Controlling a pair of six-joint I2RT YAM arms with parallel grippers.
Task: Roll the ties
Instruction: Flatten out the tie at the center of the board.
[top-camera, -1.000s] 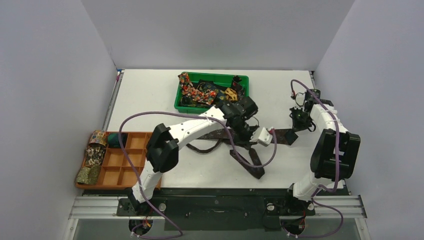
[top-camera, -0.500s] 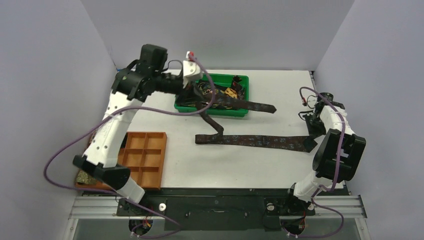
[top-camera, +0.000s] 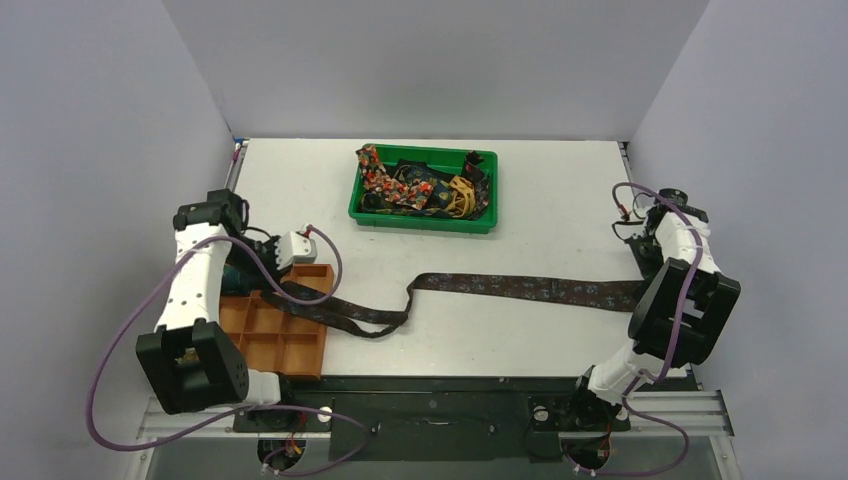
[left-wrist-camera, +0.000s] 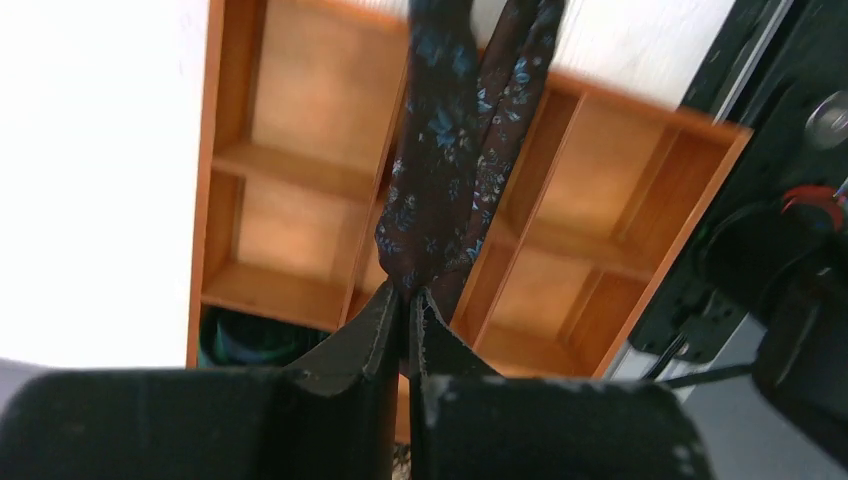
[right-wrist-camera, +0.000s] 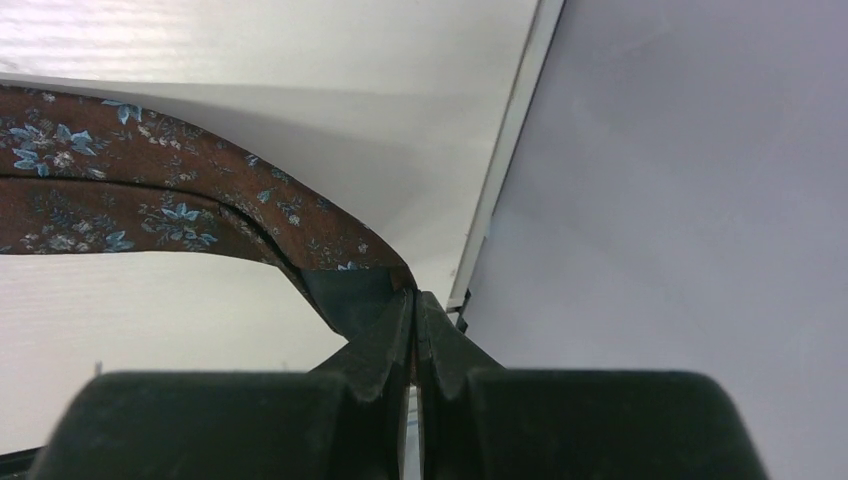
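Brown blue-flowered tie (top-camera: 520, 288) stretched between both grippers.
Left gripper (left-wrist-camera: 408, 300) clamps one end, wooden tray (left-wrist-camera: 290, 168) beyond its fingertips; right gripper (right-wrist-camera: 413, 300) clamps the other.

Overhead: left hand (left-wrist-camera: 412, 297) mostly under its own wrist cam; right hand (right-wrist-camera: 414, 297) lost behind arm's elbow. Brown tie (top-camera: 520, 288): both ends run out of sight under the arms. Orange tray (top-camera: 300, 348): left compartments covered by left arm. Tangled ties (top-camera: 420, 188) in green bin (top-camera: 420, 218): can't count.

L wrist view: brown tie cut by top edge. Dark green thing (left-wrist-camera: 245, 340) in a tray compartment, half behind hand, unidentifiable. Right side blurred.

R wrist view: tie cut at left edge.
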